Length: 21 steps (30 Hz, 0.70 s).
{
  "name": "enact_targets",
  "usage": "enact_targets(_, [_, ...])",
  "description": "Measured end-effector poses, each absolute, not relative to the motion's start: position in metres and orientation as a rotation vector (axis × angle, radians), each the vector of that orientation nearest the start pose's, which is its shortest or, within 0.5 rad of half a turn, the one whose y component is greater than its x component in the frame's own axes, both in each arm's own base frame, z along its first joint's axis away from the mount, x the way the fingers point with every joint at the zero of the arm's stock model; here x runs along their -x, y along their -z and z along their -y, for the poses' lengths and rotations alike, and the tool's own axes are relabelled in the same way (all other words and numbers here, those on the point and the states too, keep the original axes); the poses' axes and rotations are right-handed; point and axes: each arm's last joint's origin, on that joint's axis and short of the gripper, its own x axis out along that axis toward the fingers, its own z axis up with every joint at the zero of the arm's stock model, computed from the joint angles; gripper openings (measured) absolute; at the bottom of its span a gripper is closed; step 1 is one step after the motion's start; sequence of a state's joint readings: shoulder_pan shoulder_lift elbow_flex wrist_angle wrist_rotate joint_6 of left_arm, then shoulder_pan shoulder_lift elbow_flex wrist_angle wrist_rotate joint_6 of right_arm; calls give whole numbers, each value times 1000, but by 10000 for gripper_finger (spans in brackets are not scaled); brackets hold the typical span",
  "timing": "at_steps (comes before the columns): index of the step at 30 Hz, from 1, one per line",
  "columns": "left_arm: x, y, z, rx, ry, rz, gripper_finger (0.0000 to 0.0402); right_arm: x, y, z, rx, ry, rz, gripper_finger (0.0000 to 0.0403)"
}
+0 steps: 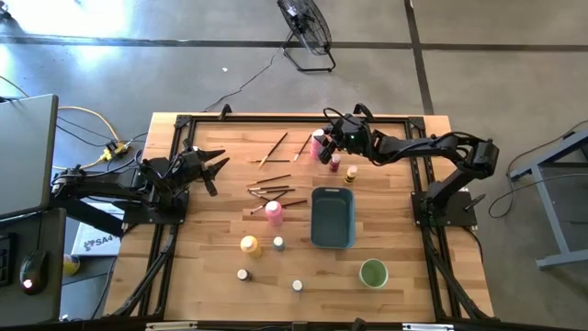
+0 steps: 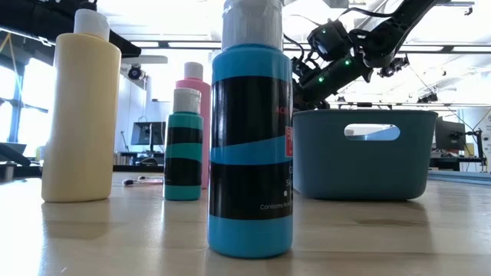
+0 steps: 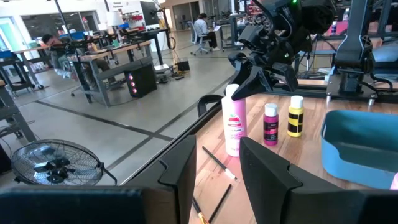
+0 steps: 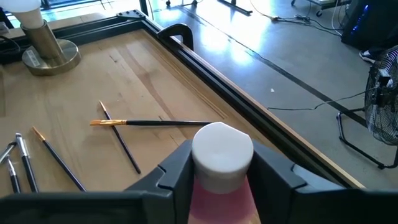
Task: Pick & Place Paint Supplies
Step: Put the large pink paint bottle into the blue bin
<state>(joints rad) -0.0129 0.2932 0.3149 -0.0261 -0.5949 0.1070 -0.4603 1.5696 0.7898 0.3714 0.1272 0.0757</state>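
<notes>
Wood-plank counter (image 1: 211,230) with a black metal frame, and paint stuff scattered all over it. Right end effector (image 4: 214,168) sits at the far edge with its dark fingers straddling the neck of a tall pink squeeze bottle (image 3: 234,127), right under the rounded white cap; fingers look snug against the bottle but I can't tell for sure that they're clamped. That bottle stands upright with a pink label, print too small to read. Just beside it are a small magenta jar (image 3: 270,124) and a small yellow jar (image 3: 295,116), both pale-capped with dark label bands. Thin brown-handled paintbrushes (image 1: 271,191) lie loose mid-counter, two more crossed near the pink bottle. A second pink bottle (image 1: 274,212) and a yellow bottle (image 1: 249,245) stand nearer the front, next to the smooth blue-grey plastic tray (image 1: 333,218) with cutout handles. Round green cup (image 1: 373,273) is near the front right. Left end effector (image 1: 213,169) hovers over the left side, fingers apart, holding nothing.
</notes>
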Motion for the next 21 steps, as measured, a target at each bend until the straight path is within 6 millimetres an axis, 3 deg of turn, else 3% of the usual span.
enact_targets(7, [-103,-245,-15,-105,-581,-35,120,-289,-200,148,-139,598,-384,134])
enact_targets(16, [-103,-245,-15,-105,-581,-35,120,-289,-201,147,-138,599,-378,117])
enact_targets(21, [-103,-245,-15,-105,-581,-35,120,-283,-216,145,-138,601,-332,123])
